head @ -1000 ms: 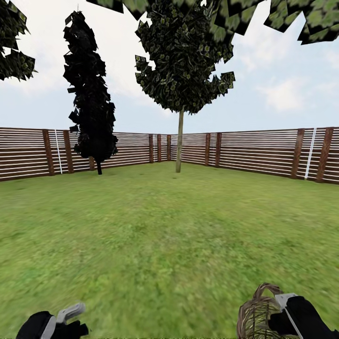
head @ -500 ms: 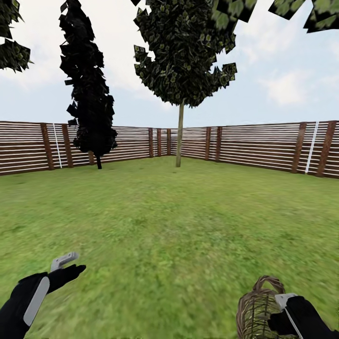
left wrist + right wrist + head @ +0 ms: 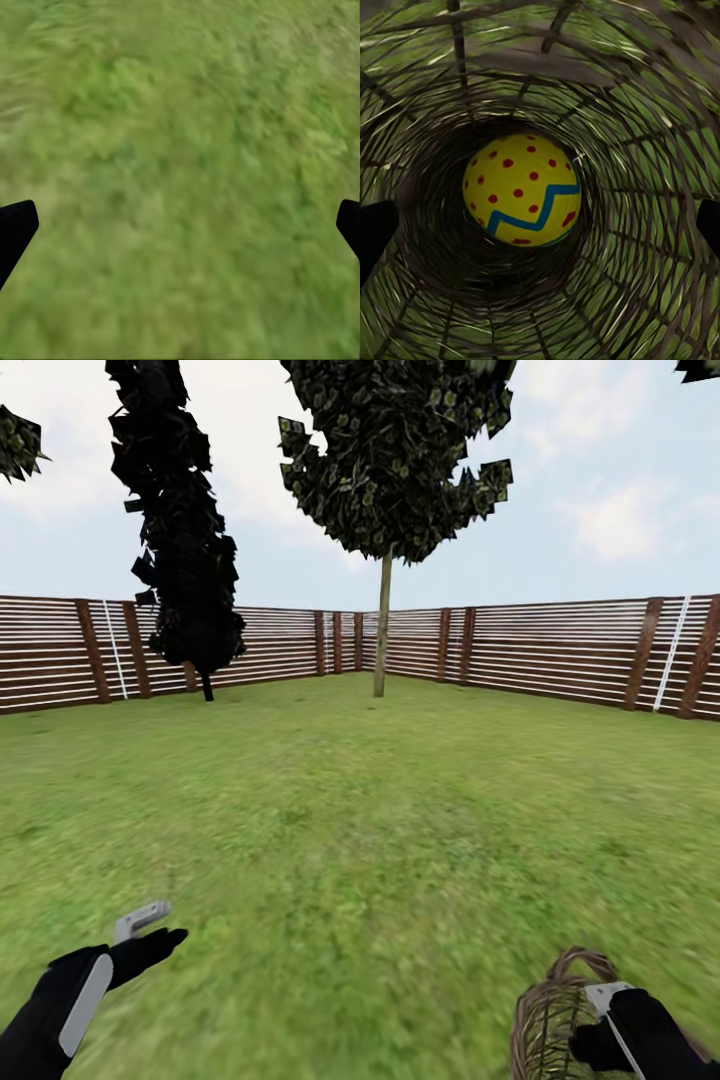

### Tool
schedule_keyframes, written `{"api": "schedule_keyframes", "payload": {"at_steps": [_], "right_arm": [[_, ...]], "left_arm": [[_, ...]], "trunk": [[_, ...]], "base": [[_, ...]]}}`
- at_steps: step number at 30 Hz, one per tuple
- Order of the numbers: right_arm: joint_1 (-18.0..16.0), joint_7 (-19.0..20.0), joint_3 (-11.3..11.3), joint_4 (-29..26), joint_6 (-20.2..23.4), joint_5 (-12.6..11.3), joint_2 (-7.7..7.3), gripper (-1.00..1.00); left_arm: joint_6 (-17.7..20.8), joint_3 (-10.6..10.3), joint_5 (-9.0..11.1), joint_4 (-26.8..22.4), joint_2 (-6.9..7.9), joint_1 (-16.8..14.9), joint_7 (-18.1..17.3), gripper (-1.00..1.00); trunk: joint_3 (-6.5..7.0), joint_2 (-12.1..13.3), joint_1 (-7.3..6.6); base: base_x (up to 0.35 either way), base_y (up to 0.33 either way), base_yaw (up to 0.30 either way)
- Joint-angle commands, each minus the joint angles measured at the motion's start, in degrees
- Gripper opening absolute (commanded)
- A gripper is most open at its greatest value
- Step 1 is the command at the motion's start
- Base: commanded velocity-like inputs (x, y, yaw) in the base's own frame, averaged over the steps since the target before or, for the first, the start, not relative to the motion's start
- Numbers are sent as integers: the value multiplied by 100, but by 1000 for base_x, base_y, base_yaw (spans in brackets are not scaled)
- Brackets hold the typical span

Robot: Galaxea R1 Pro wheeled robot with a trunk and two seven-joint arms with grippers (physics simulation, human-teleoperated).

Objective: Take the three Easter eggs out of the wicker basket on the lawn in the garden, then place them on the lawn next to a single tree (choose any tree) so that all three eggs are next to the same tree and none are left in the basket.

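The wicker basket [image 3: 553, 1020] lies tipped at the head view's lower right, its mouth against my right gripper [image 3: 600, 1025]. In the right wrist view I look straight down into the wicker basket [image 3: 645, 90]. One yellow Easter egg [image 3: 523, 190] with red dots and a blue zigzag rests at its bottom. The right fingertips [image 3: 375, 236] stand wide apart at the basket's sides. My left gripper [image 3: 148, 930] is open over bare lawn [image 3: 380, 830], seen close up in the left wrist view as lawn [image 3: 180, 150]. Flat leaf clusters [image 3: 18, 445] of a tree hang at the upper left; its trunk is out of view.
A thin-trunked round-crowned tree [image 3: 381, 650] stands far ahead near the fence corner. A dark conifer [image 3: 185, 560] rises to its left. A brown slatted fence [image 3: 560, 650] rings the grass. Open lawn stretches between me and the fence.
The whole view has moved forward toward the fence. My left arm rose from the bottom edge and reached out over the grass. The basket stayed at my right gripper.
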Motion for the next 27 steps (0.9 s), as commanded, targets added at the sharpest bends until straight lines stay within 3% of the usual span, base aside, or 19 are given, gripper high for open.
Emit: {"api": "schedule_keyframes", "payload": {"at_steps": [1, 27], "right_arm": [[-3, 53, -2, -7, 20, 62, 1, 100], [-3, 59, 9, -7, 20, 52, 10, 100]], "left_arm": [[-18, 12, 4, 17, -4, -4, -22, 100], [-100, 12, 0, 71, -101, -4, -30, 100]], "trunk": [[-30, -5, 4], [-606, -39, 71]], "base": [[216, 0, 0], [10, 0, 0]]}}
